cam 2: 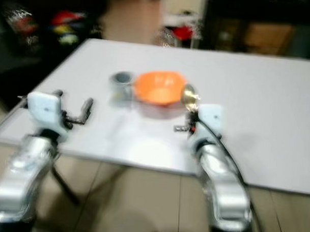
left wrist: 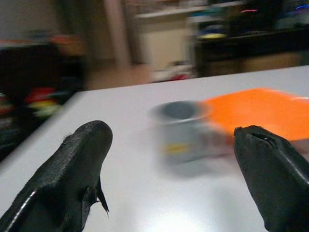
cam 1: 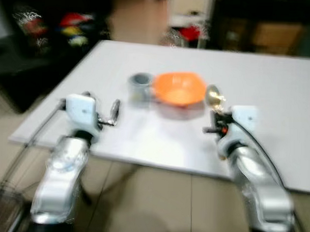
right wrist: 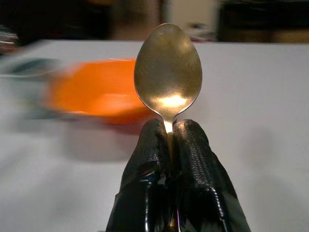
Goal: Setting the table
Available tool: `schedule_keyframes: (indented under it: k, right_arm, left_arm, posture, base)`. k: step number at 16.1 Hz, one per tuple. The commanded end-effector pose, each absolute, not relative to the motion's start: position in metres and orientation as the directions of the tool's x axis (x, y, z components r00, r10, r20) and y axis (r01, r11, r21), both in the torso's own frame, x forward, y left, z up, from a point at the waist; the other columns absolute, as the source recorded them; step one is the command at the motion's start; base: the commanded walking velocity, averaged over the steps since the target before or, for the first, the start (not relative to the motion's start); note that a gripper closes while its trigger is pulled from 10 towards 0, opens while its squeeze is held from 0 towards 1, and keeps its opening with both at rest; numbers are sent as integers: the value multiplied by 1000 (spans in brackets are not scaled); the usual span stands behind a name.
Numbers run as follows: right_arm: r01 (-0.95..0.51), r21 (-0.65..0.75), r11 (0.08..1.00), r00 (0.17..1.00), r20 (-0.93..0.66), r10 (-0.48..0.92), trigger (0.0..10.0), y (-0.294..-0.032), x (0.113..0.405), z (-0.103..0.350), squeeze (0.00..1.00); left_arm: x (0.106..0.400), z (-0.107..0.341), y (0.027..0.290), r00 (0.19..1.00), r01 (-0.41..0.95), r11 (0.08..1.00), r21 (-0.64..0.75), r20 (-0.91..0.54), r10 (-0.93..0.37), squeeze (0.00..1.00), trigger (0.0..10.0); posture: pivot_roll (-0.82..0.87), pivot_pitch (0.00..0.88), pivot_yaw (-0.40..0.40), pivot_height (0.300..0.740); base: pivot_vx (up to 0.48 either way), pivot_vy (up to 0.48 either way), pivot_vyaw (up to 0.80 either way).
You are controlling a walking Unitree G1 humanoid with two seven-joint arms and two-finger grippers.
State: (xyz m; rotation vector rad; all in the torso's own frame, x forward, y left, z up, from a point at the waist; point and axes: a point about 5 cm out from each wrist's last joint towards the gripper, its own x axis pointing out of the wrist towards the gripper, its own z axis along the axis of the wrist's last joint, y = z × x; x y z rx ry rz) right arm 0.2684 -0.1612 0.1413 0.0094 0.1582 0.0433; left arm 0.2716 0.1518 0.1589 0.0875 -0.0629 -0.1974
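Item: spoon (right wrist: 167,72). Gold-toned, bowl upward, handle pinched between the closed fingers (right wrist: 193,145) of your right gripper (right wrist: 169,133). It is carried above the near part of the table (cam 1: 278,100), just to the right of the bowl.

Item: bowl (cam 1: 179,89). Orange, mid-table, resting on the surface.

Item: cup (cam 1: 139,86). Grey, touching or just beside the bowl's left side; blur hides which.

Item: left gripper (left wrist: 169,193). Fingers spread wide, holding nothing, aimed at the cup from the near edge.

Step in hand, as judged: laying the spoon beside the bowl. To do it well:
- Let the head steady first; the views are smeared, so your aim is unreliable.
- Tip the spoon from upright toward flat before lowering.
- Choose the bare table right of the bowl and keep off its rim.
- Part the fingers only once the spoon rests on the table; otherwise it may bounce or skid.
- Keep the left gripper back from the cup.
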Motion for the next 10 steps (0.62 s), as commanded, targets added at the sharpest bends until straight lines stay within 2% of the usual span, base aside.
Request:
schedule_keyframes:
  k: [1,3,8,10]
  right_arm:
    - [-70,33,997,989,-127,73,10000,-153,269,148,0]
    - [-72,31,997,989,-126,75,10000,-152,269,148,0]
    - [-88,29,996,986,-138,92,10000,-151,268,147,0]
    - [-99,27,995,984,-143,102,10000,-149,268,146,0]
  left_arm:
    - [272,160,162,984,165,979,115,54,-172,0,10000]
    - [273,160,161,983,169,979,116,56,-176,0,10000]
    - [272,160,162,982,171,979,114,58,-178,0,10000]
    - [271,161,166,983,168,979,118,58,-176,0,10000]
  posture:
    - [59,0,51,740]
    - [57,0,53,740]
    - [60,0,54,740]
    - [66,0,55,740]
  base:
    - [386,0,0]
    - [384,0,0]
    - [0,0,0]
    - [0,469,-209]
